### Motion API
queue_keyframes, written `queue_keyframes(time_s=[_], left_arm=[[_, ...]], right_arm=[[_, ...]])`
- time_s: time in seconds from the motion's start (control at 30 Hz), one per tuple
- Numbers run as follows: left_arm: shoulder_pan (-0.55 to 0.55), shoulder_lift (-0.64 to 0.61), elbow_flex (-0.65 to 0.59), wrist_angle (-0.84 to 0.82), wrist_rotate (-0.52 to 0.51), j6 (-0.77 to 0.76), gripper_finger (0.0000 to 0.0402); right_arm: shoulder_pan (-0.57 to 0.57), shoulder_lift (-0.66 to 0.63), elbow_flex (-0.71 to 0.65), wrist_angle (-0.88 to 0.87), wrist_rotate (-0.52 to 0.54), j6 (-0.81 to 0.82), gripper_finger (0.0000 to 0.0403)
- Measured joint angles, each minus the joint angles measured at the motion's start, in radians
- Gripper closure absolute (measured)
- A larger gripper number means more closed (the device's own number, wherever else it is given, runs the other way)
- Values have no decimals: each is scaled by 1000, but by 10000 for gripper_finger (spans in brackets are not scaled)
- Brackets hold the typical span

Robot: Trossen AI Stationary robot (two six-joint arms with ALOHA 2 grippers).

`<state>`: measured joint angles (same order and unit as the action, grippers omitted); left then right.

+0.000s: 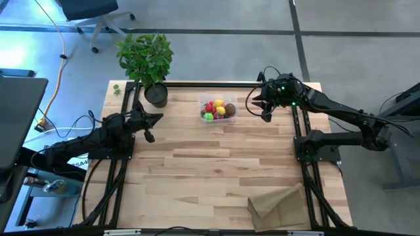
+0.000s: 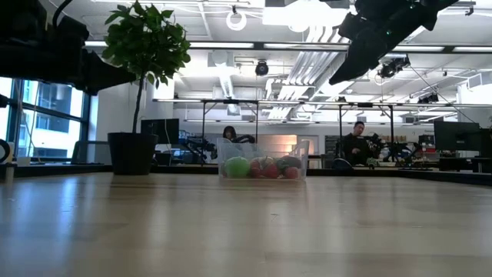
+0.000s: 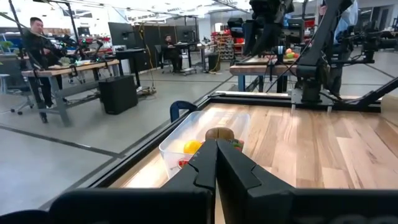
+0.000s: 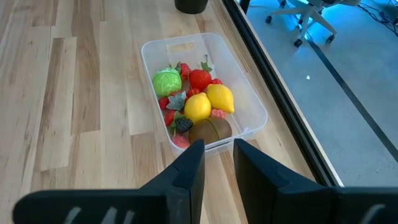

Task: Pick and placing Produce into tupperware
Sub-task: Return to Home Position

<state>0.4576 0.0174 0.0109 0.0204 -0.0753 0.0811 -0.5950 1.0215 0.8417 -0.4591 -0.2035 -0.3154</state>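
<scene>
Now: tub upper centre of the high view, just right of the plant. Inside, heaped: two lemons, small cabbage, kiwi, red berries. Right gripper just right of the tub, raised off the table, jaws parted, empty. Left gripper left of centre, jaws pressed together, empty. Paper bag lower right.

Wooden table: tupperware, potted plant, paper bag
</scene>
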Motion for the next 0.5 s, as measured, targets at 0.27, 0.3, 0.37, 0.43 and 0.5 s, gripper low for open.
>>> queue_keyframes(time_s=[0.27,0.3,0.37,0.43,0.5], left_arm=[[0,0,0,0,0,0,401],[0,0,1,0,0,0,401],[0,0,1,0,0,0,401],[0,0,1,0,0,0,401],[0,0,1,0,0,0,401]], right_arm=[[0,0,1,91,39,-85,327],[0,0,1,98,39,-85,327],[0,0,1,111,39,-84,327],[0,1,1,106,39,-84,327],[0,2,1,120,38,-82,327]])
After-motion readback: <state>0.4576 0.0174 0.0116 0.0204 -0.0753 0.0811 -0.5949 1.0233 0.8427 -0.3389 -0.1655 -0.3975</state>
